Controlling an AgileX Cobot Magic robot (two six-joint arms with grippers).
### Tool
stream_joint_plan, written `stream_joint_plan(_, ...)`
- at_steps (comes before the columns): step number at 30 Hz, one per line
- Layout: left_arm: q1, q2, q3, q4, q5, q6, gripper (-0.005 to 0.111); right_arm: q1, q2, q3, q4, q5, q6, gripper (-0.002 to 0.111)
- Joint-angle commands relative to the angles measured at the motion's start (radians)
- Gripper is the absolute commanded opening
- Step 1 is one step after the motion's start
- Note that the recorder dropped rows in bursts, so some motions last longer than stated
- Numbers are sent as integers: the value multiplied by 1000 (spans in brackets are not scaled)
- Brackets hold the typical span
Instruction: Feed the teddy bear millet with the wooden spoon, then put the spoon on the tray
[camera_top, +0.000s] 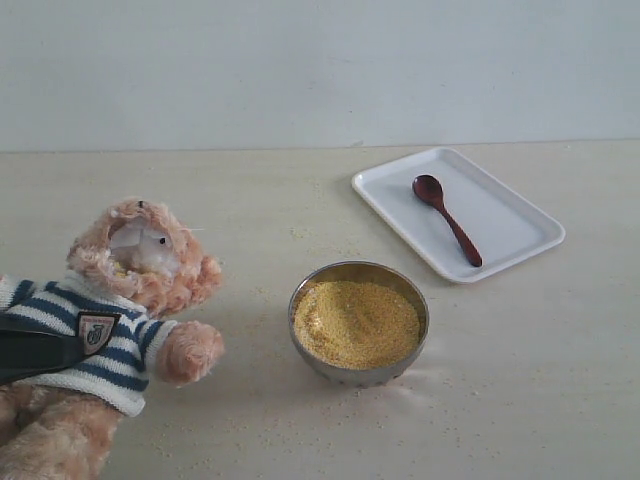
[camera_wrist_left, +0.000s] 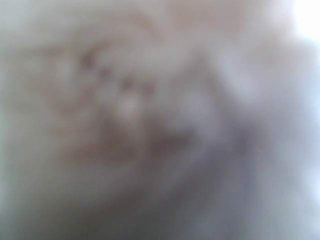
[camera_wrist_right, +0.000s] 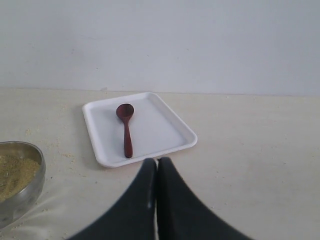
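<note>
Your right gripper has its two dark fingers pressed together with nothing between them, hanging above the bare table, short of the tray and touching nothing. The left wrist view is only a blur of pale fur, so you cannot tell how the left gripper stands. In the exterior view a dark bar, probably that gripper, lies across the striped sweater of the teddy bear.

The wooden spoon lies flat in the tray with its bowl toward the wall and its handle pointing back at your right gripper. Expect it to be light, stiff and smooth. It will likely skid on the slick white plastic if one finger arrives first.

Take it around mid-handle, fingers either side of the shaft (the low rim leaves little room to come in flat). The millet fills the steel bowl between bear and tray. It is loose grain, so carry any scoop level.
</note>
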Motion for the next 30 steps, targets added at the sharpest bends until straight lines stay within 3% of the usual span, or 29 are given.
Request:
stream_joint_plan(1,2,-1,-1,-14,24,4,5,-3,-6,0,-1,-7,0,0)
stream_joint_plan(30,2,-1,-1,-37,26,4,5,-3,-6,0,-1,-7,0,0)
